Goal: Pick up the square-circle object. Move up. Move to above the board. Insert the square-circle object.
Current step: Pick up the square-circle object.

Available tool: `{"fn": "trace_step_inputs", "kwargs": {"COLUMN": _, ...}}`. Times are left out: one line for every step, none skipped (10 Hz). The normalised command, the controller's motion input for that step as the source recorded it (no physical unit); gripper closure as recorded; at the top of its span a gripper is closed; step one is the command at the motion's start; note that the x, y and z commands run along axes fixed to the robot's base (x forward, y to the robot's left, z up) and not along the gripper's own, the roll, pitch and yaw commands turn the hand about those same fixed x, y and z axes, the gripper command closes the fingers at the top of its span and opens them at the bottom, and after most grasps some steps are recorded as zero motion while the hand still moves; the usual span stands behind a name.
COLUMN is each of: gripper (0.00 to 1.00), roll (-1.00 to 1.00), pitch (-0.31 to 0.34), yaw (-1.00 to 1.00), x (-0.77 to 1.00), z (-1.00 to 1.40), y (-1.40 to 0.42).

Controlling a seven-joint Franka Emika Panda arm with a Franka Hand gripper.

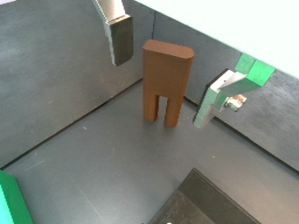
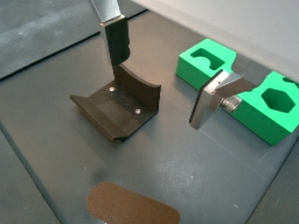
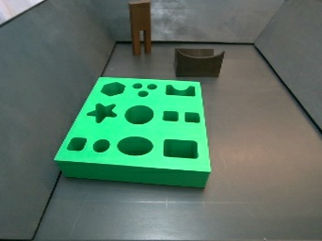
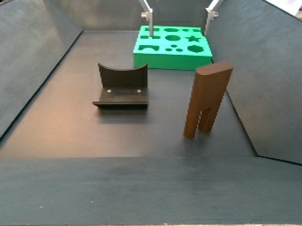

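Observation:
The square-circle object (image 1: pixel 166 79) is a tall brown block with two legs. It stands upright on the grey floor in both side views (image 3: pixel 139 26) (image 4: pixel 207 99). The green board (image 3: pixel 157 132) with its many cut-outs lies flat, apart from it (image 4: pixel 171 56). My gripper (image 1: pixel 163 87) is open and empty, well above the floor. Its silver fingers (image 4: pixel 144 13) show at the far end, over the board. In a wrist view the object stands between the fingers' lines, untouched. The gripper (image 2: pixel 159 87) also shows open in the second wrist picture.
A squat dark block with a curved notch (image 4: pixel 122 86) sits on the floor beside the object (image 3: pixel 199 61) (image 2: pixel 122 105). Green shapes with cut-outs (image 2: pixel 208 63) show behind one finger. Grey walls (image 4: pixel 48 53) enclose the floor.

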Motion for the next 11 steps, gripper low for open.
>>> {"fn": "trace_step_inputs", "kwargs": {"gripper": 0.00, "roll": 0.05, "pitch": 0.000, "yaw": 0.00, "x": 0.00, "z": 0.00, "y": 0.21}}
{"fn": "trace_step_inputs", "kwargs": {"gripper": 0.00, "roll": 0.00, "pitch": 0.000, "yaw": 0.34, "x": 0.00, "z": 0.00, "y": 0.33}}
{"fn": "trace_step_inputs", "kwargs": {"gripper": 0.00, "roll": 0.00, "pitch": -0.010, "yaw": 0.69, "x": 0.00, "z": -0.04, "y": 0.40}}
{"fn": "trace_step_inputs", "kwargs": {"gripper": 0.00, "roll": 0.00, "pitch": 0.000, "yaw": 0.68, "x": 0.00, "z": -0.03, "y": 0.39}}
{"fn": "trace_step_inputs", "kwargs": {"gripper": 0.00, "roll": -0.01, "pitch": -0.044, "yaw": 0.83, "x": -0.14, "z": -0.14, "y": 0.42}}
{"fn": "trace_step_inputs", "kwargs": {"gripper": 0.00, "roll": 0.00, "pitch": -0.066, "yaw": 0.90, "x": -0.07, "z": -0.16, "y": 0.30}}
{"fn": "trace_step_inputs", "kwargs": {"gripper": 0.00, "roll": 0.00, "pitch": -0.066, "yaw": 0.89, "x": -0.09, "z": -0.16, "y": 0.28}}
{"fn": "trace_step_inputs", "kwargs": {"gripper": 0.00, "roll": 0.03, "pitch": -0.044, "yaw": 0.67, "x": -0.31, "z": -0.14, "y": 0.13}}
{"fn": "trace_step_inputs", "kwargs": {"gripper": 0.00, "roll": 0.09, "pitch": -0.034, "yaw": 0.51, "x": -0.45, "z": -0.08, "y": 0.00}}
{"fn": "trace_step_inputs", "kwargs": {"gripper": 0.00, "roll": 0.06, "pitch": -0.049, "yaw": 0.41, "x": -0.51, "z": -0.08, "y": 0.00}}
{"fn": "trace_step_inputs", "kwargs": {"gripper": 0.00, "roll": 0.00, "pitch": -0.059, "yaw": 0.36, "x": -0.48, "z": -0.08, "y": 0.11}}
